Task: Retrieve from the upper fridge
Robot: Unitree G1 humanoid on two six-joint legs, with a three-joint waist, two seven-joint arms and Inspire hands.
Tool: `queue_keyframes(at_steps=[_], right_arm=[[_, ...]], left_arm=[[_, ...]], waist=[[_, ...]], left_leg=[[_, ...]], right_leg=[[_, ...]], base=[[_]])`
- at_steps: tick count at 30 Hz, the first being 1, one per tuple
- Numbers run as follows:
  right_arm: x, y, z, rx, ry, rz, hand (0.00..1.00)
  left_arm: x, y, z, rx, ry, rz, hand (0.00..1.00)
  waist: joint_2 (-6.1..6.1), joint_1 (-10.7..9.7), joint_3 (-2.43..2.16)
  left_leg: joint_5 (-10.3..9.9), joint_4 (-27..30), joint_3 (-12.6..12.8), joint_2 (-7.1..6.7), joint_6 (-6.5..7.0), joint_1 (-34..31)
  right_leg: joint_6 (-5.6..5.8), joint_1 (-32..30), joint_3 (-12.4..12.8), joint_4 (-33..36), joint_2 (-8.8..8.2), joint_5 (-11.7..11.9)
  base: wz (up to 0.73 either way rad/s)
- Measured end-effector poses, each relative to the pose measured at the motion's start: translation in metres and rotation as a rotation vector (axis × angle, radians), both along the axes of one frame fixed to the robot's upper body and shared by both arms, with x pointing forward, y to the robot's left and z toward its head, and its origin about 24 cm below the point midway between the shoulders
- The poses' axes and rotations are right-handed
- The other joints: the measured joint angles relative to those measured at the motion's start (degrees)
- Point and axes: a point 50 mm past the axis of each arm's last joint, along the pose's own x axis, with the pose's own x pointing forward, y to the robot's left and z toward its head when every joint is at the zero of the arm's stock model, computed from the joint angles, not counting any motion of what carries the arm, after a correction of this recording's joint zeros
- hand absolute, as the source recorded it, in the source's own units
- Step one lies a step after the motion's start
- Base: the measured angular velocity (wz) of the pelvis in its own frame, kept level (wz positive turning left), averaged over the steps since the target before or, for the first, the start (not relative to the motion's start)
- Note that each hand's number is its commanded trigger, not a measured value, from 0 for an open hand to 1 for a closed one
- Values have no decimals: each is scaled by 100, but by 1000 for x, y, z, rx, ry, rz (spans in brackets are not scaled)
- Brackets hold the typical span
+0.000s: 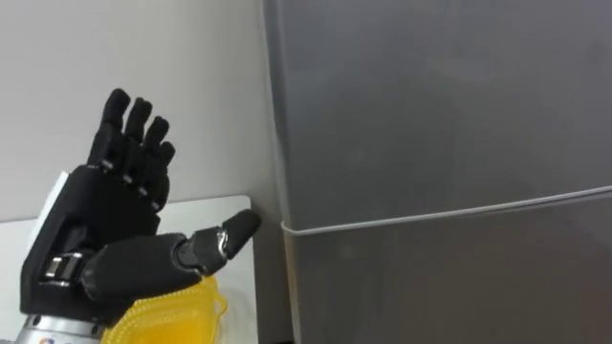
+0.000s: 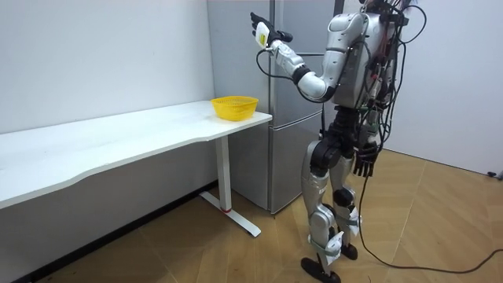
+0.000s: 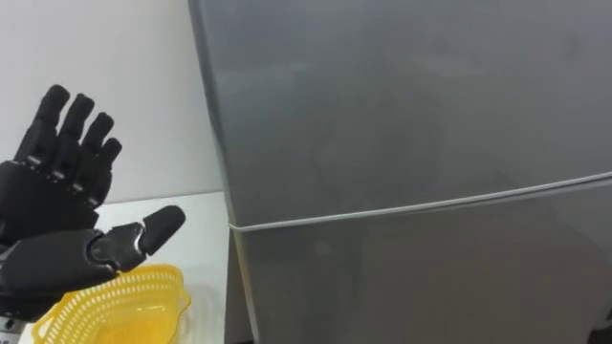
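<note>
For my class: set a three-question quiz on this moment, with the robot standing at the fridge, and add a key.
1. True or false: both doors of the fridge are shut.
2. Which hand is raised beside the fridge's left edge? A) left B) right C) both
3. Fill in: the yellow basket stands on the white ____ next to the fridge.

Key
1. True.
2. A: the left hand is up and open, holding nothing; the right hand hangs at the robot's side.
3. table.
</note>
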Motion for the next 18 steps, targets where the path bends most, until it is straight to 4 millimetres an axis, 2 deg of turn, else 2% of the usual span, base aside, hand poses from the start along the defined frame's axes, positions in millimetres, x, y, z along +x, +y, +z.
queue_keyframes(at_steps=[3, 7, 15, 18], right_arm=[[4, 0, 0, 3, -10, 8, 0], [5, 0, 0, 2, -16, 6, 0], [6, 0, 0, -7, -17, 5, 0], [6, 0, 0, -9, -18, 8, 0]], left_arm=[[-1, -3, 6, 29, -33, -65, 0], [-2, -5, 8, 52, -52, -145, 0], [-4, -12, 6, 76, -58, -256, 0], [-4, -21, 3, 81, -47, -311, 0]], waist=[[17, -1, 11], [78, -3, 60], [72, -44, 70], [61, -51, 71]], left_leg=[[0, -4, 0, -2, 0, 2], [0, -11, 0, -2, 0, -6], [0, -10, 12, -1, -1, -6], [-1, -8, 12, -4, -2, -42]], right_leg=[[1, 19, 8, -59, -2, 1], [4, 67, 2, -91, -5, 5], [-10, 68, -15, -91, -5, -4], [-7, 23, -39, -89, -10, -7]], base=[[0], [0], [0], [2]])
